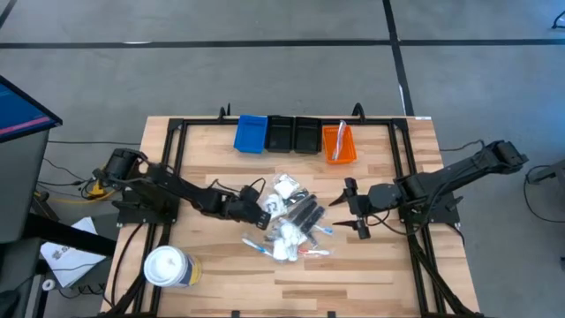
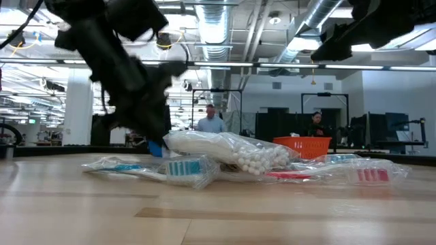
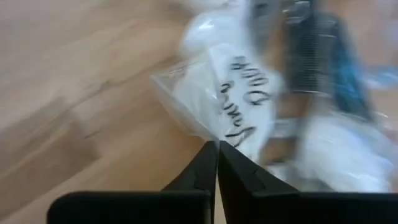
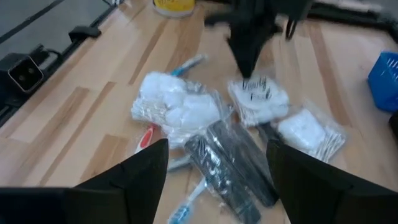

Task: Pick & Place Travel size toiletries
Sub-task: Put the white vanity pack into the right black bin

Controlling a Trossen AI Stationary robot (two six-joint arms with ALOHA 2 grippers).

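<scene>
I see the travel size toiletries (image 1: pixel 291 221) heaped mid-table on the wooden table (image 1: pixel 380 265) — clear plastic sachets with white contents, a black comb pack (image 4: pixel 230 165), and slim toothbrushes with blue and red parts poking out at the edges. One sachet with handwriting (image 3: pixel 245 99) sits at the pile's left-arm side.

Behind the pile, along the far edge, there's a row of bins: blue bin (image 1: pixel 251 133), two black bins (image 1: pixel 294 134), orange bin (image 1: pixel 338 143) with something pale inside. A white tub (image 1: pixel 168 268) stands at the near left corner.

The high view gives me the layout, no detail. The low view shows the pile side-on — a bag of cotton swabs (image 2: pixel 231 151) on top, a blue-bristled brush (image 2: pixel 184 168) in front, and people in the room behind. The left wrist view best shows the writing on the sachet and the fingertips meeting; the right wrist view shows the comb pack and the cotton bags (image 4: pixel 174 109) clearly.

My left gripper (image 3: pixel 217 146) is at the pile's left edge, fingers pressed together, tips right at the corner of the written sachet — I can't tell if plastic is pinched between them. My right gripper (image 1: pixel 357 209) waits just right of the pile, fingers spread wide, holding nothing.
</scene>
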